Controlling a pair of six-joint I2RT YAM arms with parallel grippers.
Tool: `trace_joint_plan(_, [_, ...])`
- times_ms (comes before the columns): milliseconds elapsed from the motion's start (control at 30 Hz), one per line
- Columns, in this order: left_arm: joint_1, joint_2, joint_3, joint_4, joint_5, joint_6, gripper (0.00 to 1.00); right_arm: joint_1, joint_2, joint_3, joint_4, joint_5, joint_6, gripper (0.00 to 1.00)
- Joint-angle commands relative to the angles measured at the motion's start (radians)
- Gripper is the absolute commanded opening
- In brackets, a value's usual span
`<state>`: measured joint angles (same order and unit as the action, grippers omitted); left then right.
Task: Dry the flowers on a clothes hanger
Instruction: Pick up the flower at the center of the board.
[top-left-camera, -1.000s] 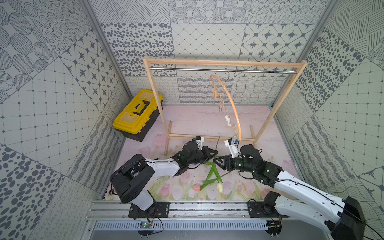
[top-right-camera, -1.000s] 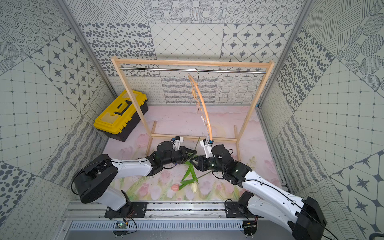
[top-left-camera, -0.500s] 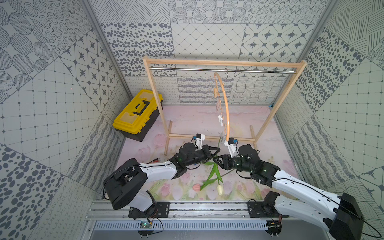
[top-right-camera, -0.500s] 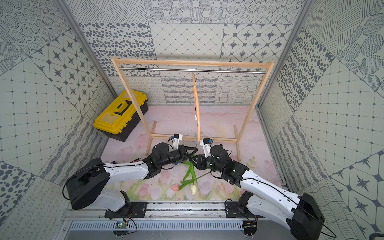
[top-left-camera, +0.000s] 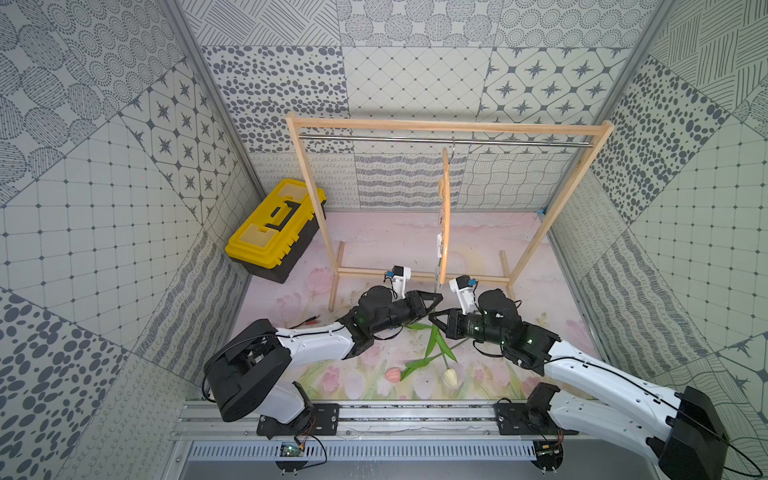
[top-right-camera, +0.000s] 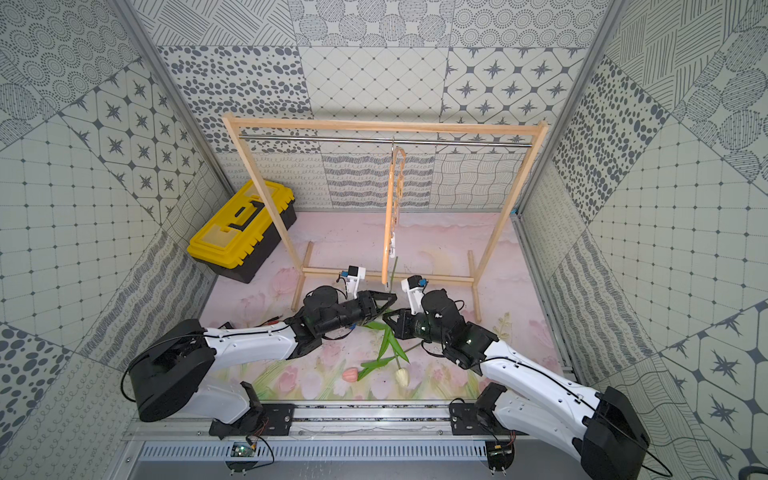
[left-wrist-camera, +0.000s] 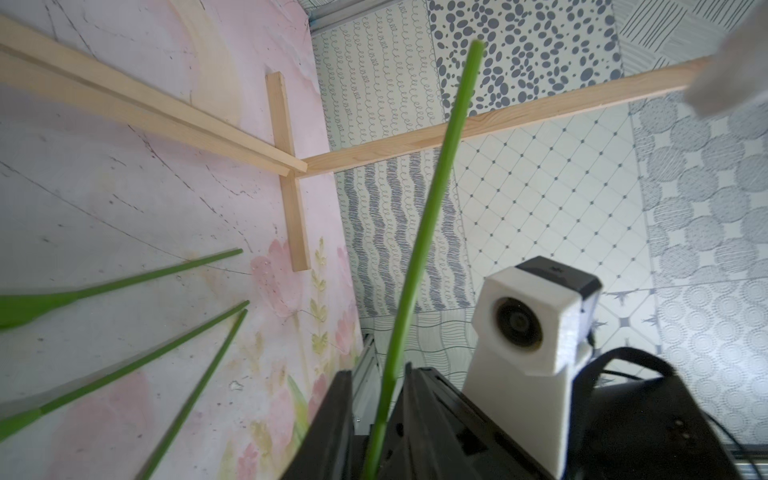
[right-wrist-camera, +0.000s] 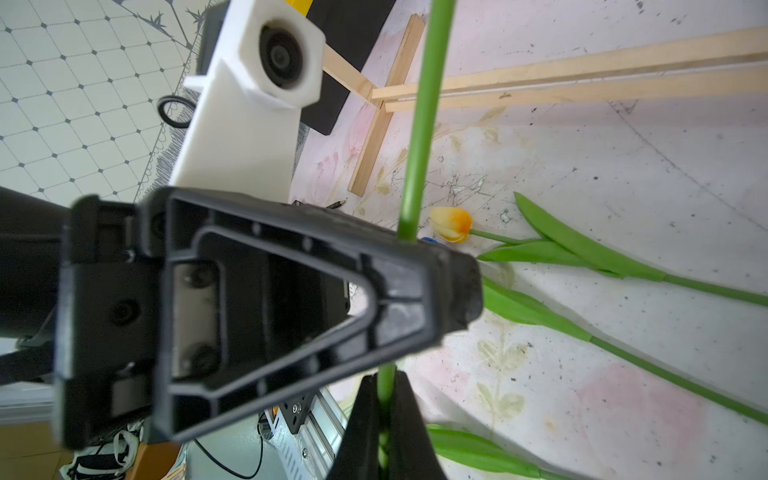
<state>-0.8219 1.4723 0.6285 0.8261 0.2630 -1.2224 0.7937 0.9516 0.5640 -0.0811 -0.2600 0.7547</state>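
1. The right gripper (right-wrist-camera: 384, 376) has its jaws pressed onto the raised tulip (right-wrist-camera: 424, 124), pinching its green stem, which stands nearly upright.
2. The left gripper (left-wrist-camera: 376, 374) sits further up the same stem, with its jaws slightly spread and a gap showing on each side.
3. In both top views the grippers meet tip to tip. The clothes hanger (top-left-camera: 445, 216) hangs edge-on at their 12 o'clock, hooked on the metal rod (top-left-camera: 374, 138). Its low end is just beside the stem's top; I cannot tell if they touch.
4. At the grippers' 6 o'clock are a pink head (top-left-camera: 392, 374) and a cream-white head (top-left-camera: 451, 376). A yellow-orange tulip (right-wrist-camera: 451, 224) lies on the mat (top-left-camera: 395, 232).
5. A yellow toolbox (top-left-camera: 274, 232) sits at 10 o'clock.
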Motion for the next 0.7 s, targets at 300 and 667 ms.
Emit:
trace_joint_plan(300, [0.061, 0.025, 0.092, -0.036, 0.136, 0.067, 0.00, -0.021, -0.054, -0.001, 0.004, -0.077, -0.027, 0.06])
trace_joint_plan(667, [0.061, 0.008, 0.063, -0.006, 0.127, 0.067, 0.00, -0.135, -0.086, -0.014, 0.059, -0.135, 0.048, 0.40])
